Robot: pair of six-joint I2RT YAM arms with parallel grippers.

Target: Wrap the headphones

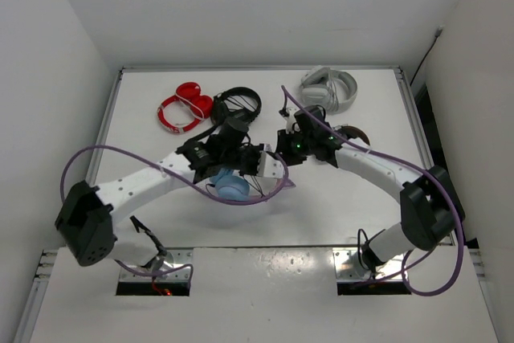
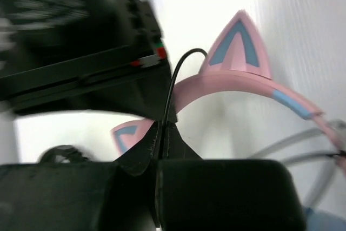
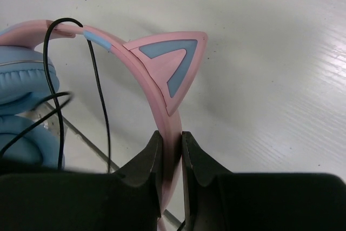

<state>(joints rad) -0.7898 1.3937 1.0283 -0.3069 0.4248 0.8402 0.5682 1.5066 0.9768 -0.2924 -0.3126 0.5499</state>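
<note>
The left gripper (image 2: 164, 131) was pinched together on the thin black cable (image 2: 175, 71). The right gripper (image 3: 172, 147) was clamped on the pink headband (image 3: 157, 87). The headphones (image 1: 233, 186) were at the middle of the desk (image 1: 337, 206), between both arms.

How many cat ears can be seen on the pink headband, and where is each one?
2. In the left wrist view, the upper cat ear stands on the pink headband, right of the black cable. The lower cat ear shows only partly, behind the left gripper.
</note>
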